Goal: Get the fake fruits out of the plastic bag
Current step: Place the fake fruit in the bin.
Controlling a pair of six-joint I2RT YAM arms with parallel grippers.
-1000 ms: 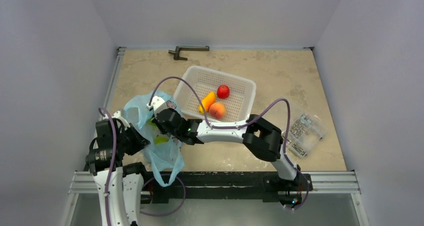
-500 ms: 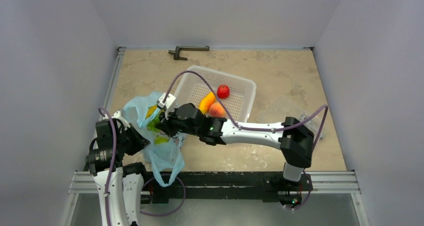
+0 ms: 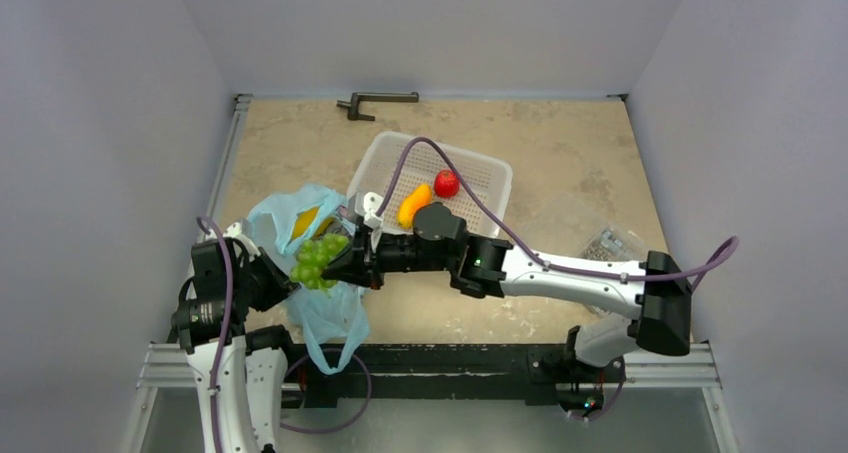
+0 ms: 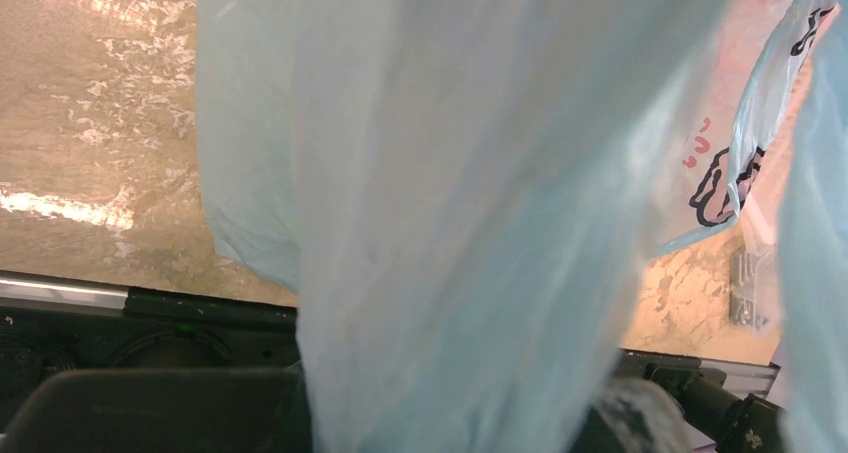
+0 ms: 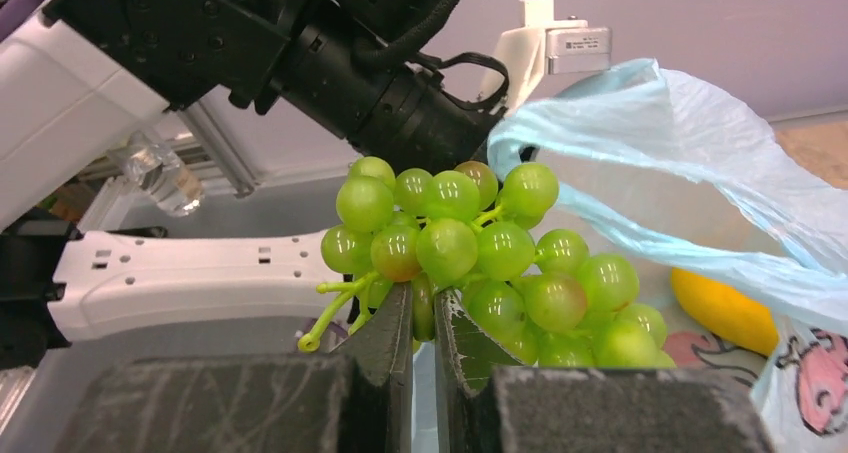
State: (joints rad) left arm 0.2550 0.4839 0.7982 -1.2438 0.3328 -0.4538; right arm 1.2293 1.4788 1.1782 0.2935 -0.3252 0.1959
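Note:
The light blue plastic bag (image 3: 325, 313) hangs at the table's near left, its mouth held up. My left gripper (image 3: 278, 285) is shut on the bag's edge; in the left wrist view the bag (image 4: 450, 223) fills the frame and hides the fingers. Over the bag's mouth my right gripper (image 3: 338, 265) is shut on a green grape bunch (image 3: 318, 261). In the right wrist view the gripper (image 5: 425, 308) pinches one grape of the bunch (image 5: 470, 248). A yellow fruit (image 5: 725, 310) still lies inside the bag (image 5: 700, 173), and it also shows from above (image 3: 305, 220).
A white perforated basket (image 3: 478, 163) behind the right arm holds an orange-yellow oblong fruit (image 3: 414, 205) and a small red fruit (image 3: 447, 183). A clear box of metal parts (image 3: 608, 245) sits at the right. A dark handle (image 3: 377, 101) lies by the back wall.
My right gripper has come up out of the bag with the grape bunch in it, and the right arm has stretched out lower and further right. The left arm has not moved.

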